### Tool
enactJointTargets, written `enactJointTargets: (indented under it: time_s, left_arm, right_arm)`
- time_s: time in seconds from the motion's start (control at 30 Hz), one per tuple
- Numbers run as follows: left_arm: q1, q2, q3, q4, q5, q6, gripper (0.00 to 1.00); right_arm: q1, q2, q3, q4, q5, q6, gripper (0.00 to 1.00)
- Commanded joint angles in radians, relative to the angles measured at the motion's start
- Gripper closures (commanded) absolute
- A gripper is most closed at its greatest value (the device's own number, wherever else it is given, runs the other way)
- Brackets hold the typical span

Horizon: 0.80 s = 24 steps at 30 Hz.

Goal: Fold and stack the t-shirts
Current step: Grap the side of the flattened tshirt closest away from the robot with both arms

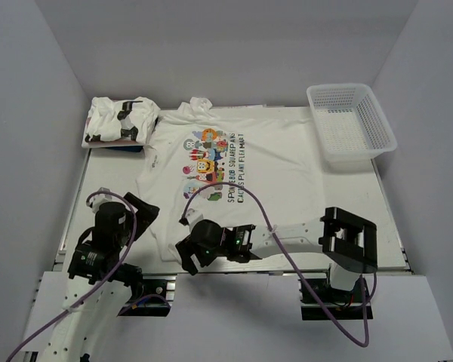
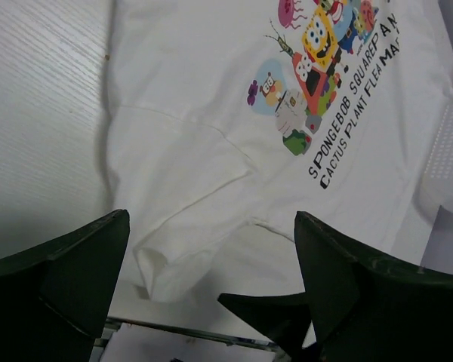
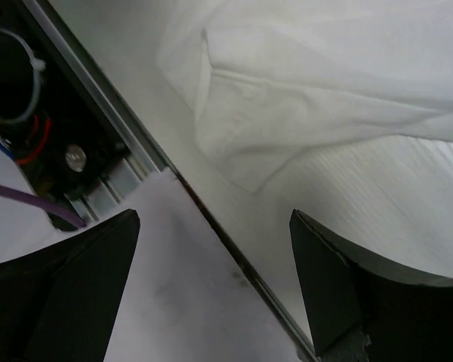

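- The right pincer point(image 1: 187, 258) is released, with nothing between its fingers. It hangs low at the near edge of the table point(image 1: 302, 241).
- The near sleeve of the printed t-shirt point(image 1: 279, 170) lies just ahead of the right pincer and a little rumpled. The rest of the shirt is spread flat beyond it, with the print facing up.
- The left pincer point(image 1: 140, 210) is also released and holds nothing. The left side of the same shirt lies under and ahead of it.
- I judge that the step in hand is to take this sleeve for the first fold.
- To do it well, the right pincer should come down with one finger on each side of the sleeve. It should catch both layers of cloth and bite a little inside the edge, so the cloth does not slip out.
- The metal rail point(image 3: 128, 143) of the table runs just beside the right pincer, so the lower finger may knock it. A flat approach from the table side seems safer.
- Count: one printed t-shirt lies open.
- One folded pile of t-shirts point(image 1: 119, 121), white with black marks, lies far beyond the left pincer. How many are in it I cannot tell.
- One white mesh basket point(image 1: 352, 158) stands well apart, far beyond the right pincer.
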Motion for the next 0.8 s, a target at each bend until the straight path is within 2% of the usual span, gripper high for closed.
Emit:
enactJointTargets:
  time_s: [0.0,0.2,0.3,0.33,0.43,0.47,0.5,0.63,0.73,0.77]
  left_arm:
    - [0.016,-0.038,0.067,-0.070,0.003,-0.050,0.00]
    - [0.016,-0.070,0.112,-0.148,-0.040,-0.050,0.00]
    - [0.016,-0.082,0.136,-0.171,-0.072,-0.050,0.00]
    - [0.016,-0.082,0.147,-0.193,-0.093,-0.061,0.00]
    - [0.016,-0.102,0.147,-0.202,-0.093,-0.061,0.00]
    - [0.016,-0.102,0.147,-0.190,-0.093,-0.061,0.00]
    - [0.016,-0.102,0.147,-0.179,-0.093,-0.061,0.00]
    - [0.016,-0.044,0.118,-0.121,-0.044,-0.031,0.00]
    - [0.016,0.034,0.067,-0.010,0.020,-0.006,0.00]
    - [0.016,0.056,0.050,0.034,0.038,0.006,0.00]
  right_arm:
    - [0.016,0.021,0.004,0.193,0.101,0.196,0.14]
    - [0.012,0.136,0.122,0.133,0.138,0.249,0.21]
    - [0.012,0.188,0.174,0.054,0.170,0.268,0.34]
    - [0.010,0.191,0.182,0.015,0.178,0.282,0.52]
    - [0.012,0.178,0.151,-0.011,0.209,0.288,0.79]
    - [0.010,0.149,0.141,-0.014,0.208,0.283,0.96]
    - [0.010,0.138,0.115,-0.020,0.211,0.280,1.00]
    - [0.013,-0.004,0.036,0.005,0.207,0.132,1.00]
    - [0.006,-0.136,-0.063,0.088,0.038,0.006,1.00]
    - [0.003,-0.160,-0.089,0.070,0.017,-0.017,1.00]
